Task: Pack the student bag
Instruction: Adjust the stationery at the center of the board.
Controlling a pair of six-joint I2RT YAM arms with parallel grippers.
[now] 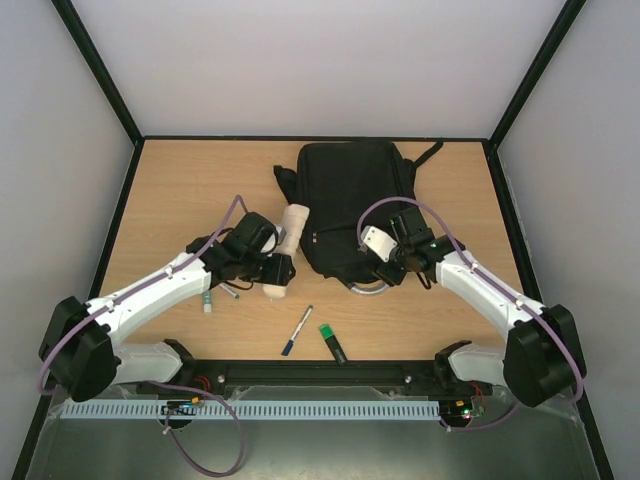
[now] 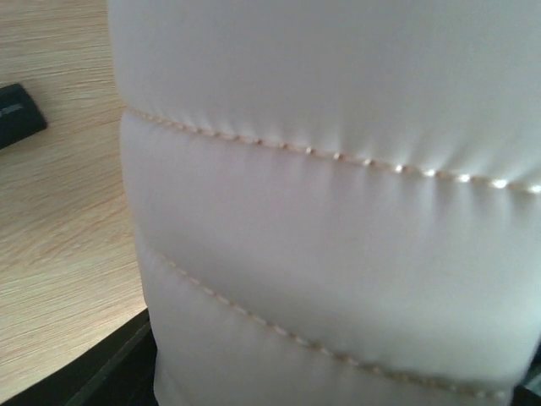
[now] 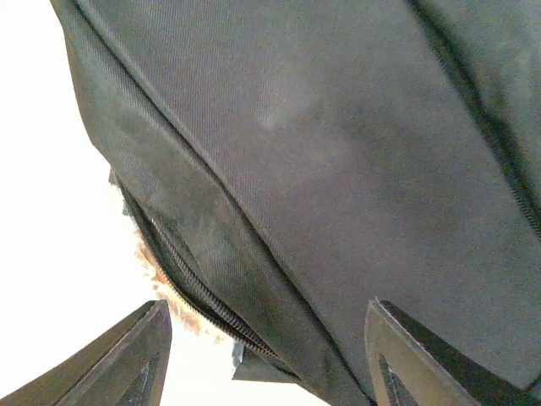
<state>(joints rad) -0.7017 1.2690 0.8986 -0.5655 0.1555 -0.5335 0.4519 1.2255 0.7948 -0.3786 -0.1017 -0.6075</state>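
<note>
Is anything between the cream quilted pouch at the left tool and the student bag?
Nothing visible does. The cream quilted pouch abuts the left side of the student bag, the left tool at its near end. The right tool is at the bag's near edge; how open the bag is cannot be told.

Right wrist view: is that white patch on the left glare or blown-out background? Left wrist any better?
Right wrist: background left of the student bag is blown out to pure white, but the fabric weave is readable. Left wrist: the cream quilted pouch fills the frame, slightly soft, with glints along its stitching. Top external: even light, sharp.
</note>
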